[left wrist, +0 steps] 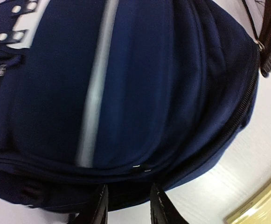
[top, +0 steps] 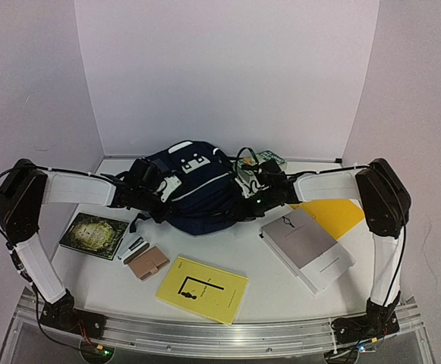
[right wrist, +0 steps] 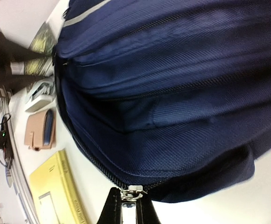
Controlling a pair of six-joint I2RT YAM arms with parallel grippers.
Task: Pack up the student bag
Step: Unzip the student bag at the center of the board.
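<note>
While right gripper (right wrist: 128, 209) is clamping the student bag (right wrist: 172, 93) zipper pull (right wrist: 133, 191) between its fingertips, left gripper (left wrist: 128, 209) is straddling the fabric, hold unclear.

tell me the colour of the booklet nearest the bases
Yellow with black print. The booklet shows best in top external.

A navy backpack (top: 197, 199) sits mid-table, with the left gripper (top: 153, 196) and right gripper (top: 247, 194) at its sides. A yellow book (top: 202, 289), a grey book (top: 307, 247) and a tan wallet (top: 148, 263) lie nearer.

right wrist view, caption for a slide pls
Right gripper pinching the zipper pull on the navy student bag.
</note>
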